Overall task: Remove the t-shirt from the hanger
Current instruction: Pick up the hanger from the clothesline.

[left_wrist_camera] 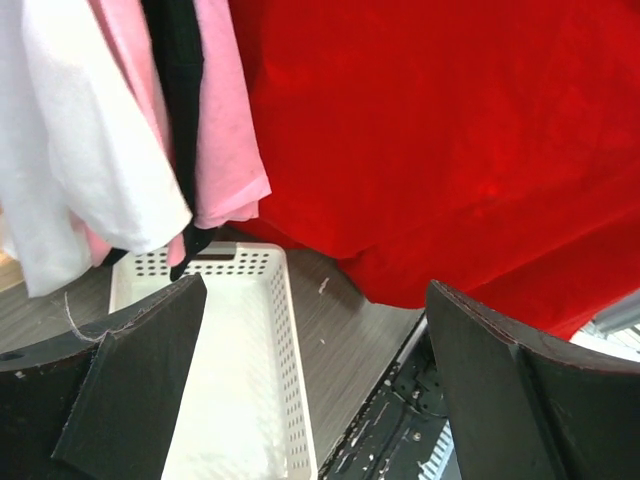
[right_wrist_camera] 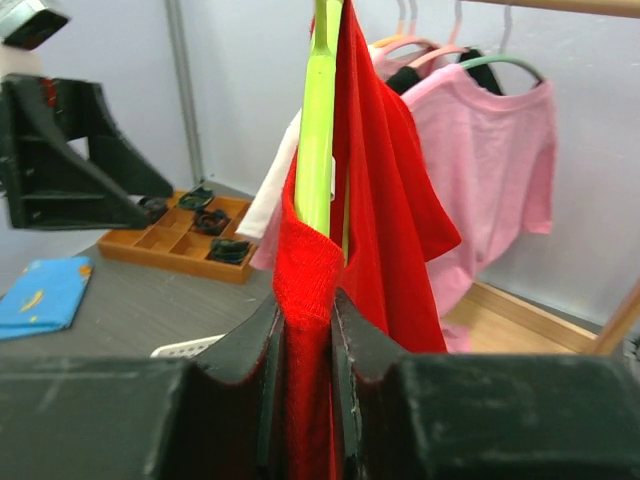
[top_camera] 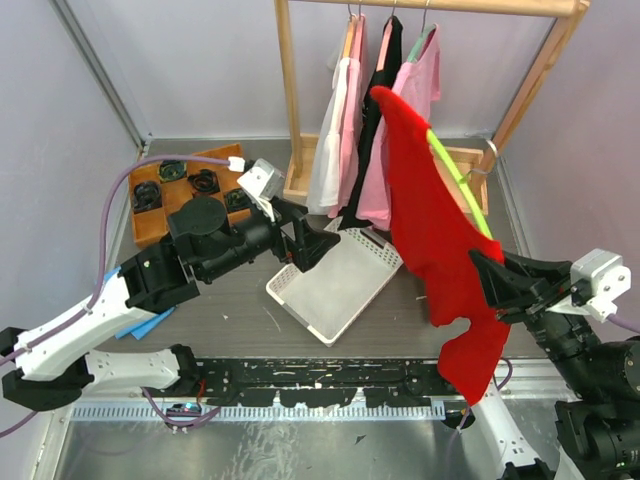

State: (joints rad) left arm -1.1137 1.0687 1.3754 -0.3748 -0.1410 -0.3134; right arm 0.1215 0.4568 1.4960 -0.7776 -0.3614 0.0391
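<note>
Beside the rack, one red t-shirt on one green hanger, right tool pinching its cloth (left tool wide).

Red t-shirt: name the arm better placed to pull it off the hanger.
Probably left: the left pincer is open, facing the red t-shirt. The right pincer is shut on it below the green hanger.

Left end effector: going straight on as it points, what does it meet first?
Probably the red t-shirt, hanging ahead of the open left end effector; the white basket lies lower. Depth unclear.
</note>
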